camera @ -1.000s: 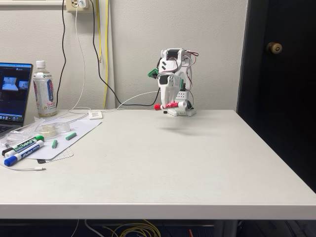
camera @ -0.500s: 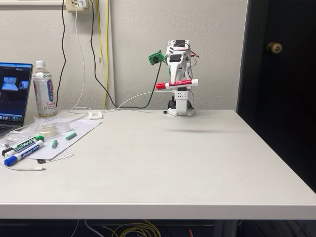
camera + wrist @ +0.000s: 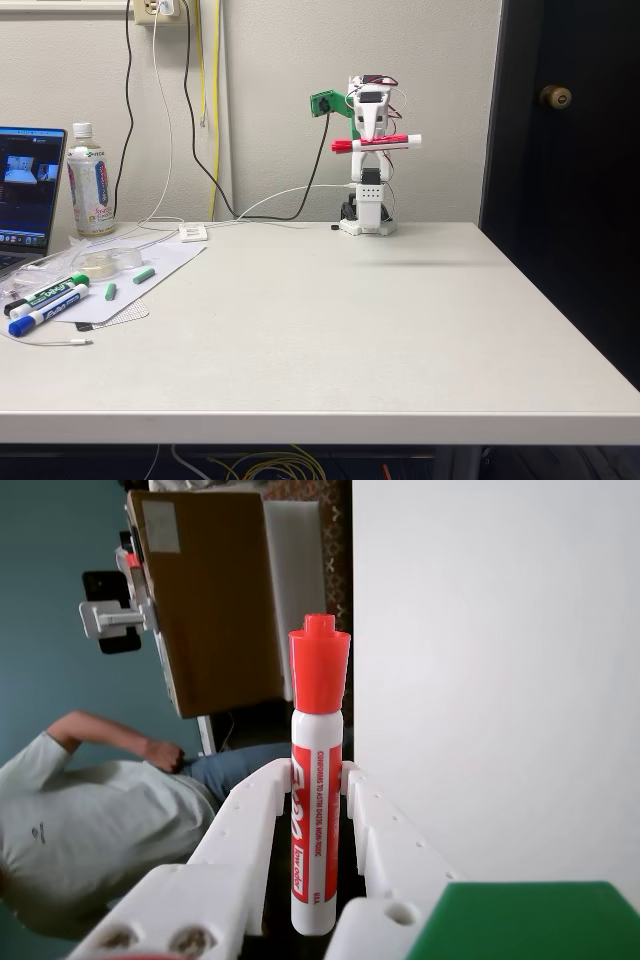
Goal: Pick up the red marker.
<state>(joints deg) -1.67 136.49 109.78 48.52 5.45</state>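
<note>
Jaws clamp the red marker (image 3: 376,144) high above the white table (image 3: 330,320) near the wall (image 3: 270,90).

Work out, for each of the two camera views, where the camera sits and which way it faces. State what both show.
Fixed view: stands off the table's near edge, facing the back wall; the whole arm shows, gripper raised.
Wrist view: rides on the gripper, looking out along its white fingers; the picture lies on its side, with a seated person beyond.
Shared: the red marker clamped between the fingers, and the white table.
</note>
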